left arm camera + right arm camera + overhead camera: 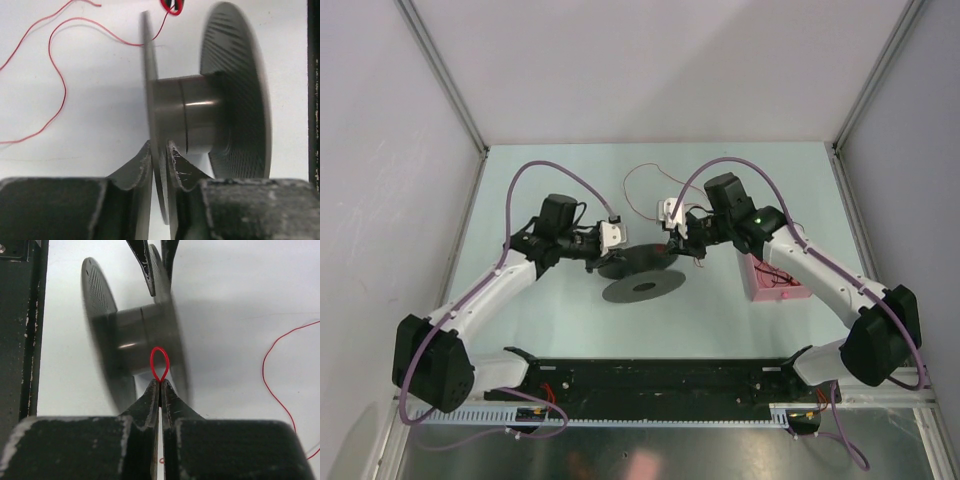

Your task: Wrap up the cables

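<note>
1. Right fingers (pixel 147 400) pinched shut on a loop of red cable (pixel 159 348), just beside the spool (pixel 185 115) flange.
2. Left fingers (pixel 140 167) straddle the flange rim, nearly closed; can't tell if clamped.
3. I'd steady the spool first, then lay the loop onto the hub, keeping the slack taut.

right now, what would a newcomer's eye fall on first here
The black spool in the middle of the table, one flange rim between the left tool's fingers. Then the red cable: a small loop pinched in the right tool near the spool, the rest curling loose beyond it.
</note>
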`<state>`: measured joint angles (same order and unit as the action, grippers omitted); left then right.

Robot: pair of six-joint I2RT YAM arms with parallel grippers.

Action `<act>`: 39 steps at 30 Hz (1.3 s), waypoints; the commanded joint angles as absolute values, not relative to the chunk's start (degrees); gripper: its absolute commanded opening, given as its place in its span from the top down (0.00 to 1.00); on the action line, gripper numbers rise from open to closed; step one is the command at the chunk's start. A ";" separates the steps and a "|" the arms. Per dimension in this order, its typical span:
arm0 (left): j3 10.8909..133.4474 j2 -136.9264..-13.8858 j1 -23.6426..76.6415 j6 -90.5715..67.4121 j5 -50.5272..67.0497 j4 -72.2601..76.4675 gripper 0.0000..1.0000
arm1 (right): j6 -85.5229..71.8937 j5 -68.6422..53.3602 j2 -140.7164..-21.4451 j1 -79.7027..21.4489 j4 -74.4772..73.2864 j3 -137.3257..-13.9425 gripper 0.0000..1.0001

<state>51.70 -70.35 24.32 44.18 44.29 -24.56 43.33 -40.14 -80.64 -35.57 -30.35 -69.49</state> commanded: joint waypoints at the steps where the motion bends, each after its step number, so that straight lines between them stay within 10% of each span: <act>1: 54.71 -71.15 24.84 47.76 51.40 -25.24 0.85 | 44.44 -41.74 -78.35 -36.10 -29.78 -69.96 1.00; 18: 63.27 -79.73 27.15 36.69 52.42 -32.10 0.99 | 44.67 -39.71 -77.87 -38.38 -32.75 -69.97 1.00; 26: 61.79 -78.42 26.85 36.49 50.63 -32.05 0.54 | 43.23 -36.77 -80.63 -40.45 -32.32 -69.97 1.00; 39: 58.06 -72.75 25.70 37.49 51.02 -31.07 0.42 | 35.30 -24.98 -77.95 -47.08 -29.40 -66.38 1.00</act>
